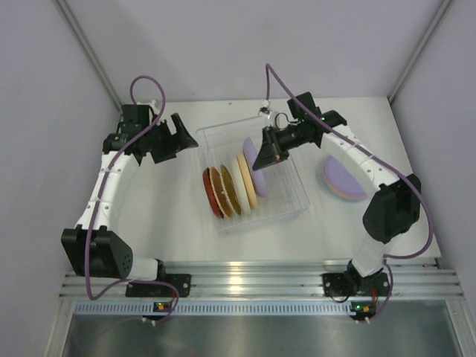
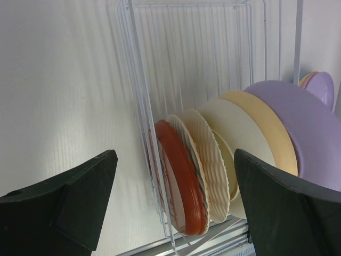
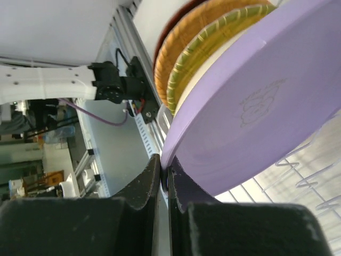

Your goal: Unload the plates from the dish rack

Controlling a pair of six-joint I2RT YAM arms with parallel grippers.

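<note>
**Lavender plate clamped by its rim in the dish rack**

The lavender plate (image 1: 260,169) stands on edge, tilted, at the far-right end of the row inside the dish rack (image 1: 286,197). The right jaws are clenched on its upper rim. In the right wrist view the right fingers (image 3: 139,186) pinch the plate's edge with almost no gap between them. Whether the plate's lower edge touches the rack's bottom cannot be told.

Packed close beside it and also on edge are the cream plate (image 1: 247,181), the mustard plate (image 1: 230,187) and the orange-brown plate (image 1: 219,190). The red plate (image 1: 209,193) is at the near-left end of the row.

The rack is clear and low-walled, and it sits askew near the middle of the white bench (image 1: 171,216). To the right of the rack and apart from it, a stack of plates (image 1: 343,181) lies flat on the bench. The top plate is lavender, and an orange rim shows beneath it. The right arm (image 1: 349,149) reaches over the stack's far side towards the rack.

The left jaws are spread wide and hold nothing. They sit just outside the rack's far-left corner, pointing towards it. In the left wrist view the left fingers (image 2: 64,208) frame the row of plates, with the red plate nearest.
</note>
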